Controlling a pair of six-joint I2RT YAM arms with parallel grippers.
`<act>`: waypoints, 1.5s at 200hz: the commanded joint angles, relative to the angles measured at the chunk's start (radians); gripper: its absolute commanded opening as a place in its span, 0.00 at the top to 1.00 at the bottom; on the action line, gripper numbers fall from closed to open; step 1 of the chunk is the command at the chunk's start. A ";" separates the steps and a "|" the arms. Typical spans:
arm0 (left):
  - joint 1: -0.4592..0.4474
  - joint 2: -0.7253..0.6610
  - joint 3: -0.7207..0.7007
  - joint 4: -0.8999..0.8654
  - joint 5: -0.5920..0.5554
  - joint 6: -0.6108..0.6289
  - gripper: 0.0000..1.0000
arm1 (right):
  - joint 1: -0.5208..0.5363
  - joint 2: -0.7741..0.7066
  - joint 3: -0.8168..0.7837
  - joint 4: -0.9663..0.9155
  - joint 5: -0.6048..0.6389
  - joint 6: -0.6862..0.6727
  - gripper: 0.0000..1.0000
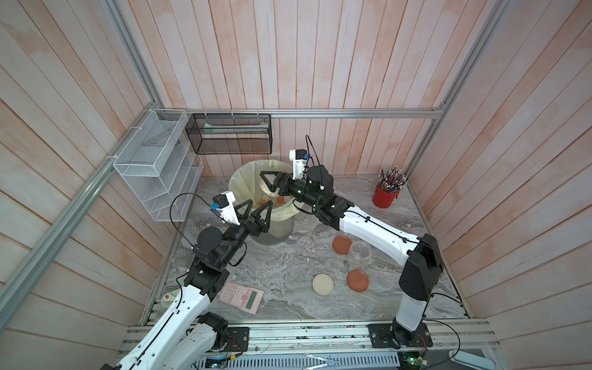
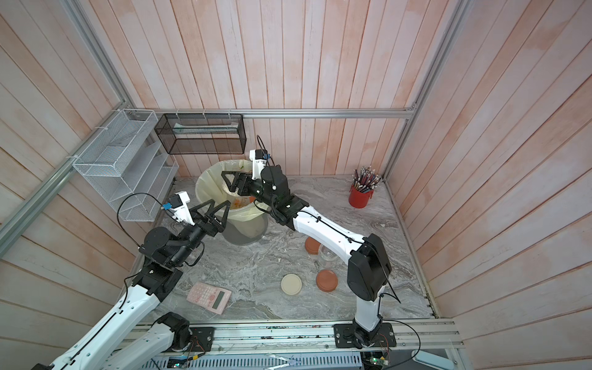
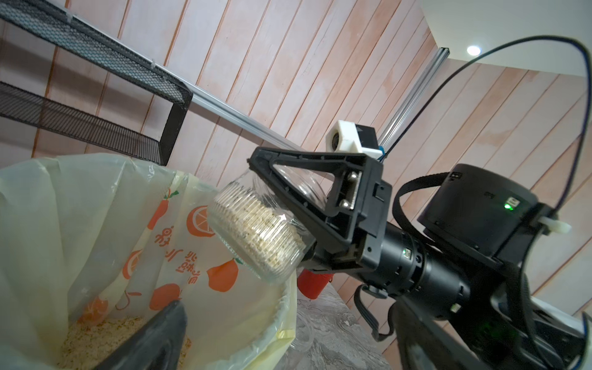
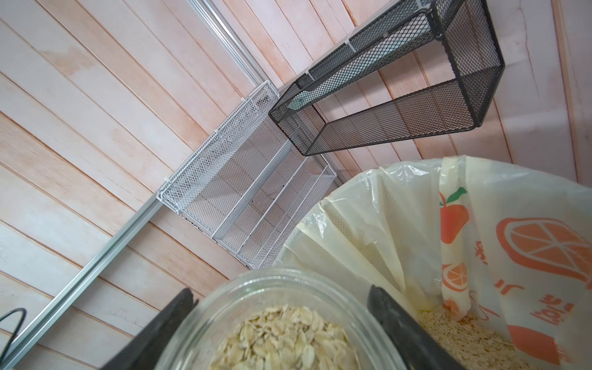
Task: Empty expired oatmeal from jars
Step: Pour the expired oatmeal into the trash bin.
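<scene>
A clear round jar (image 3: 253, 237) of flaky oatmeal (image 4: 288, 336) is pinched, tilted, between the right gripper's (image 1: 266, 183) jaws above the plastic-lined bin (image 1: 238, 182) by the marbled desk's (image 1: 288, 266) far edge. The left gripper's (image 1: 259, 206) jaws are spread wide at the bin's near rim.

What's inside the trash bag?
Loose oatmeal lies at the bottom of the bin liner. The held jar and the liner's folds cover the rest.
</scene>
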 commanded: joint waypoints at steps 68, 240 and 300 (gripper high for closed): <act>0.001 0.031 0.020 -0.028 0.056 -0.352 0.00 | 0.070 0.004 0.018 0.163 0.124 0.121 0.70; -0.007 -0.043 -0.004 -0.057 -0.109 -0.647 0.05 | 0.092 -0.054 -0.053 0.135 0.176 0.406 0.69; -0.064 -0.022 -0.029 0.037 -0.232 -0.658 0.04 | 0.081 -0.019 0.006 0.061 0.113 0.498 0.68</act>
